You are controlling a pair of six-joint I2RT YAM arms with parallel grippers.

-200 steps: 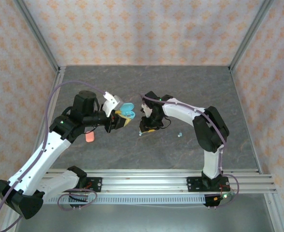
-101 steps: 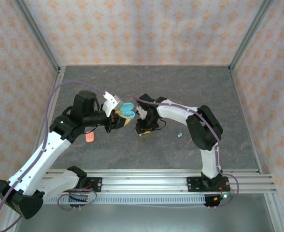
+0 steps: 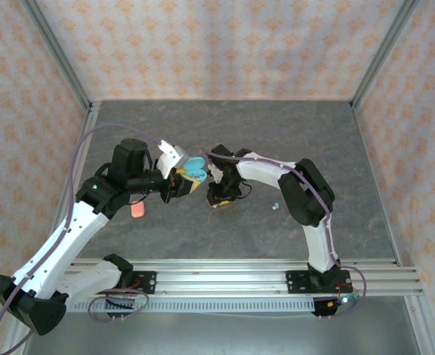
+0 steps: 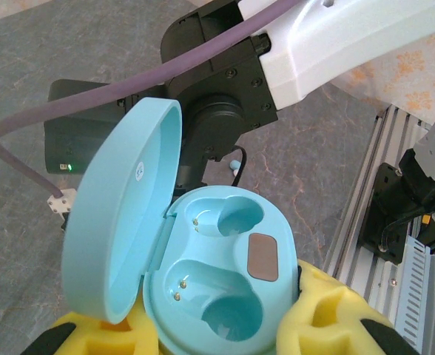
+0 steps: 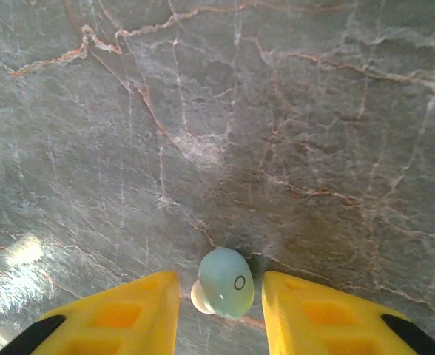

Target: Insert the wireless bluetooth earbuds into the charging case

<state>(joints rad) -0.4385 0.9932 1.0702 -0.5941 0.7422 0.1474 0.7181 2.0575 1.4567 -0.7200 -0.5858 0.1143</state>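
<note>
The light blue charging case is lifted off the table with its lid swung open, and both sockets are empty. My left gripper is shut on its base, which also shows in the top view as the case in the left gripper. A light blue earbud lies on the table between the yellow fingers of my right gripper. That gripper is open, with a gap on each side of the bud. My right gripper is low over the table, just right of the case.
A second light blue earbud lies on the table right of the right gripper. A salmon-pink case sits under the left arm. The grey marbled table is bounded by patterned walls and a metal rail at the near edge.
My right gripper has shifted a little left and come down around the earbud, and its elbow has swung in. The left arm and case have stayed still.
</note>
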